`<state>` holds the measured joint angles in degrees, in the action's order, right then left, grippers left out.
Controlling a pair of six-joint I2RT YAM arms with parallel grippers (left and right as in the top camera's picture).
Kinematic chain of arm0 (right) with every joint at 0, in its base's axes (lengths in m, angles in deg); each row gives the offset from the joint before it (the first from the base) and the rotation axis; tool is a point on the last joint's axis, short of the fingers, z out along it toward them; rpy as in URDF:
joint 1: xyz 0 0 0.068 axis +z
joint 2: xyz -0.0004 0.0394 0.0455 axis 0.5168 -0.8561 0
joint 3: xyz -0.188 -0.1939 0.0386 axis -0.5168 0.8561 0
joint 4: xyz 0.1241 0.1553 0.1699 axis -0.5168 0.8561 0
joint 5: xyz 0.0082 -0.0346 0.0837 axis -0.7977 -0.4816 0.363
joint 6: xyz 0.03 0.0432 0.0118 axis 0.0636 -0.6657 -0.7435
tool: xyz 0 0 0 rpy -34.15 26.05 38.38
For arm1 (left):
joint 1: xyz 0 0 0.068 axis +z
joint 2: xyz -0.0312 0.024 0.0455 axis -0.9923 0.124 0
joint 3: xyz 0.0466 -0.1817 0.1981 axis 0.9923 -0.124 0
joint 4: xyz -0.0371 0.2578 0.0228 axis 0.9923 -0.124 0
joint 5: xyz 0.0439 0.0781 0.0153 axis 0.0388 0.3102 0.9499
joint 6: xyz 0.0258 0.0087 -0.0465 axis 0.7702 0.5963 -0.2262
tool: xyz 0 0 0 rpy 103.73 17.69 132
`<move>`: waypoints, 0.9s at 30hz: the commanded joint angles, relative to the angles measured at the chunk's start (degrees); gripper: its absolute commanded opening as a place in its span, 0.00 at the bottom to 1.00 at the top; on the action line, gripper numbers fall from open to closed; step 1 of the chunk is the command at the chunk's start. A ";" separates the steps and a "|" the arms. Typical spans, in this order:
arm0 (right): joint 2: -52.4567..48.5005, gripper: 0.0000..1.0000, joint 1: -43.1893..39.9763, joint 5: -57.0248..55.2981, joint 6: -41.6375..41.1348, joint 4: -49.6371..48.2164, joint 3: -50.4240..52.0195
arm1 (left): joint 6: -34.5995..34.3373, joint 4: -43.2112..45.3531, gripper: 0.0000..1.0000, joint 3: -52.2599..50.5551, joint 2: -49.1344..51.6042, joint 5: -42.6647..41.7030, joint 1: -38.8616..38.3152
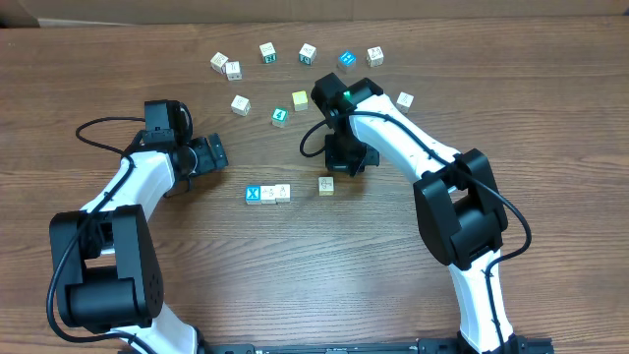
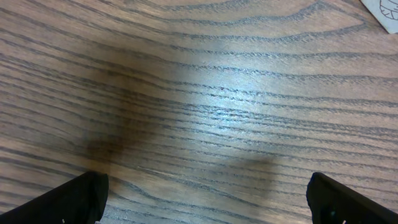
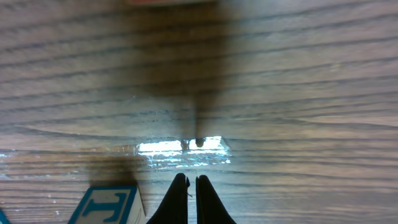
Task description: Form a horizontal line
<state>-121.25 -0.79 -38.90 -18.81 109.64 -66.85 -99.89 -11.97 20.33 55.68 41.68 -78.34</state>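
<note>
Three blocks form a short row on the table: a blue X block (image 1: 253, 194) and two white blocks (image 1: 267, 193) (image 1: 283, 192). A cream block (image 1: 326, 185) lies apart to their right. My right gripper (image 1: 346, 157) hovers just behind that block. In the right wrist view its fingers (image 3: 191, 194) are shut and empty, with a blue-lettered block (image 3: 106, 205) at their lower left. My left gripper (image 1: 211, 154) is left of and behind the row. In the left wrist view it (image 2: 211, 205) is open over bare wood.
Several loose blocks lie scattered at the back: white ones (image 1: 218, 62) (image 1: 267, 52) (image 1: 405, 100), a blue one (image 1: 347, 60), a green one (image 1: 280, 117) and a yellow-green one (image 1: 300, 100). A white block corner (image 2: 385, 12) shows at the left wrist view's top right.
</note>
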 commanded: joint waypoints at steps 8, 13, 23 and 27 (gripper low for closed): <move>-0.26 0.04 0.20 5.92 -0.20 -1.49 3.39 | -0.59 0.00 0.99 -0.24 0.72 -0.44 -0.04; -0.26 0.04 1.11 7.52 -0.20 -3.23 3.39 | -0.57 -0.02 0.99 -0.24 0.72 -0.42 -0.04; -0.26 0.05 3.21 7.52 -0.22 -3.67 3.39 | -0.59 0.00 1.00 -0.24 0.72 -0.42 -0.04; -0.26 0.07 3.87 7.52 -0.22 -3.74 3.39 | -0.59 -0.02 1.00 -0.22 0.72 -0.44 -0.04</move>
<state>-121.29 2.53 -31.51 -18.83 106.10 -63.88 -99.89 -11.97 20.33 55.68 41.70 -78.34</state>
